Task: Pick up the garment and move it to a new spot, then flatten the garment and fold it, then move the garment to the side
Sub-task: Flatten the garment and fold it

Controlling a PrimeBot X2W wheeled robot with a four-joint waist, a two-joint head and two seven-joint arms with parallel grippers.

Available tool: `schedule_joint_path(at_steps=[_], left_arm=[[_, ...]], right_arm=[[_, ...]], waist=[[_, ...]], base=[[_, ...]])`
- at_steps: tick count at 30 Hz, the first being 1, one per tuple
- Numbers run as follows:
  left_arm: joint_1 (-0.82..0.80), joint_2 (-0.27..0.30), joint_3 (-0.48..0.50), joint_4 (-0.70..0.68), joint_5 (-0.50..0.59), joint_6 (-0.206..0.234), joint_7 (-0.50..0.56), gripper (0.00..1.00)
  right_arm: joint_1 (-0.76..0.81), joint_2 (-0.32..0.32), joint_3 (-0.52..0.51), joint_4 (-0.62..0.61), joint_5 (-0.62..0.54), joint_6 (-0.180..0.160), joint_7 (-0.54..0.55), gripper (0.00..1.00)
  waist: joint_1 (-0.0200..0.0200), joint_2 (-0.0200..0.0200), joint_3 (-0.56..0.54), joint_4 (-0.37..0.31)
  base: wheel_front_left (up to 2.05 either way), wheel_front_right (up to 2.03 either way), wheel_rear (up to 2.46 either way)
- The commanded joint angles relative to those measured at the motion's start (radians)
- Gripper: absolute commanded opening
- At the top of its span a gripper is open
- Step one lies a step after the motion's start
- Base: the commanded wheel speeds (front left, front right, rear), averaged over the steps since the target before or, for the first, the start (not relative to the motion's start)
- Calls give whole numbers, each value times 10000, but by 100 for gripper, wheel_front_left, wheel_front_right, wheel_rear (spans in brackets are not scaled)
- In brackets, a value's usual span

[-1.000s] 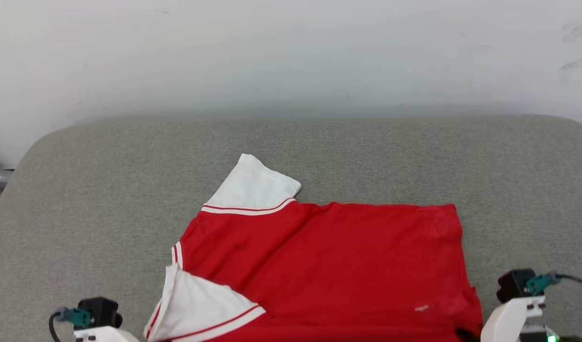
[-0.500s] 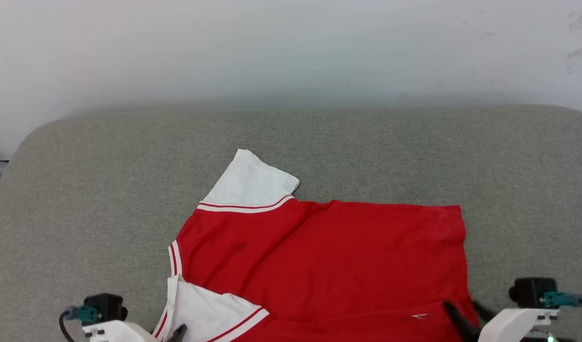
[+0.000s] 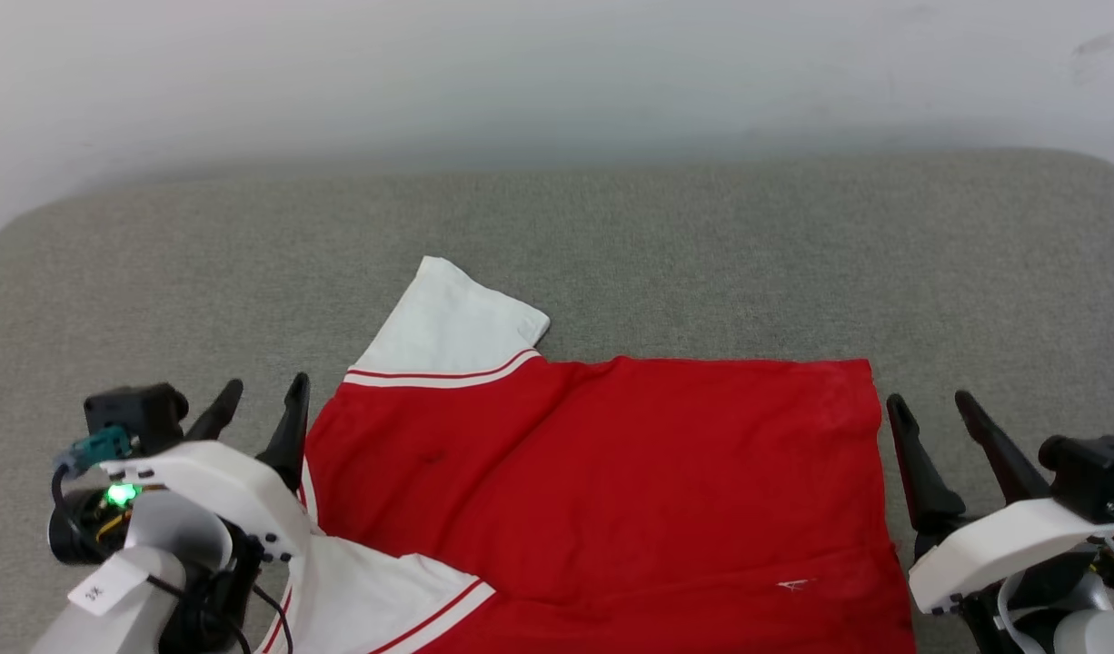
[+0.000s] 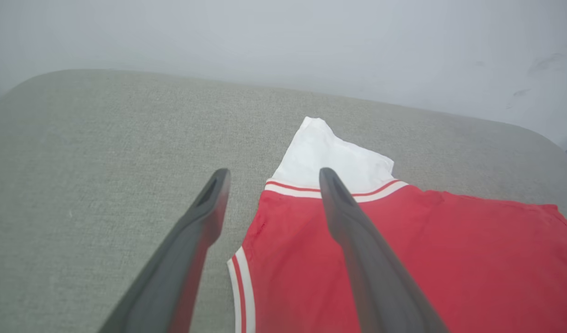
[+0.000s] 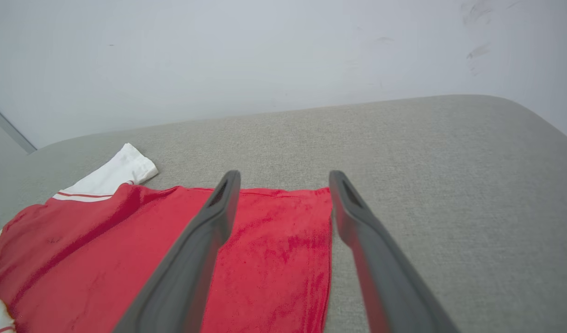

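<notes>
The garment (image 3: pixel 611 481) lies spread on the grey cushion, a red jersey shirt with its plain face up and one white sleeve (image 3: pixel 448 322) pointing away from me. A second white sleeve (image 3: pixel 366 599) lies folded over its near left corner. My left gripper (image 3: pixel 264 393) stands open just off the shirt's left edge, nothing between its fingers. In the left wrist view the left gripper (image 4: pixel 270 175) straddles the striped neck edge of the garment (image 4: pixel 427 249). My right gripper (image 3: pixel 929 401) is open beside the hem, and in the right wrist view the right gripper (image 5: pixel 284 178) frames the garment's (image 5: pixel 126 245) far right corner.
The grey fabric cushion (image 3: pixel 702 245) stretches wide behind and to both sides of the shirt, with rounded corners. A pale wall (image 3: pixel 557 73) rises right behind it. Bare cushion lies on the outer side of both grippers.
Both grippers opened and let go of the shirt's near edge, then rose into the head view beside it. The head camera tilted, shifting the whole picture.
</notes>
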Motion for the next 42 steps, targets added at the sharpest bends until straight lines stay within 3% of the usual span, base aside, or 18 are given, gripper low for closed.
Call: schedule_joint_path(at_steps=[1, 10, 16, 20, 28, 34, 36, 37, 42], left_arm=[[-442, -8, -32, 192, 162, -123, -32, 100], [-2905, 65, -150, 1534, 296, -933, 516, 100], [-4656, 443, -431, 2709, -46, -1880, 2253, 100], [-5577, 775, -586, 3395, -326, -2276, 3704, 100], [-6674, 1303, -1146, 4338, -478, -2351, 6428, 100], [-6564, 1192, -1799, 4737, -794, -2330, 8589, 100], [-6569, 1091, -1940, 4625, -846, -2374, 8938, 22], [-6576, 1056, -1960, 4582, -858, -2353, 8999, 0], [-6590, 1030, -1895, 4487, -791, -2270, 8674, 0]], right_arm=[[-266, 67, 38, -267, -120, -8, -86, 100], [-1173, 331, 159, -870, -424, -8, -466, 100], [-1522, 460, 281, -674, -381, -8, -706, 100], [-1656, 495, 428, -455, -245, -8, -934, 100], [-1759, 500, 706, 43, 228, -8, -1367, 100], [-1830, 498, 712, 415, 481, -8, -1502, 100], [-1897, 500, 683, 520, 546, -8, -1553, 100], [-1925, 499, 658, 617, 579, -8, -1498, 100], [-2283, 498, 641, 1013, 923, -8, -1355, 100]], waist=[[0, 0, 616, -336], [0, 0, 2233, -1123], [0, 0, 2964, -1654], [0, 0, 3267, -1975], [0, 0, 3657, -2458], [0, 0, 3822, -2608], [0, 0, 3856, -2629], [0, 0, 3867, -2640], [0, 0, 3847, -2640]], base=[[0, 0, 0], [0, 0, 0], [0, 0, 0], [0, 0, 0], [0, 0, 0], [0, 0, 0], [0, 0, 0], [0, 0, 0], [0, 0, 0]])
